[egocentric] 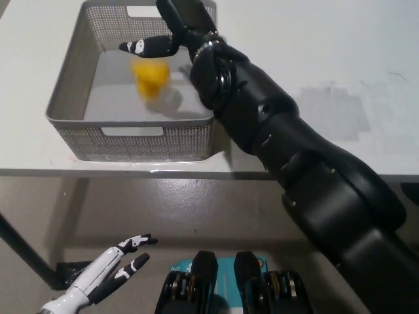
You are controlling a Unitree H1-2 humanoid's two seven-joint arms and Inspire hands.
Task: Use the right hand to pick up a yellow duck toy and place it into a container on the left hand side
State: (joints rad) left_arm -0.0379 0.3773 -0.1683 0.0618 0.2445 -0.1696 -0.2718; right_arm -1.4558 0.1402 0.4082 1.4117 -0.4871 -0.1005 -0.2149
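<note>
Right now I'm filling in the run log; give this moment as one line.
right hand: open above basket | duck: blurred, falling into basket | left hand: open, low, idle

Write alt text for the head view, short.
A blurred yellow duck toy is falling into the grey mesh basket on the white table, just below the open black right hand reaching over the basket. The white left hand rests open, low, below the table edge.

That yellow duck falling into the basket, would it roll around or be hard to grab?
The yellow duck looks rounded, so it would probably wobble or roll if nudged. It seems small beside the right hand, so likely light. The basket walls should stop it.
</note>
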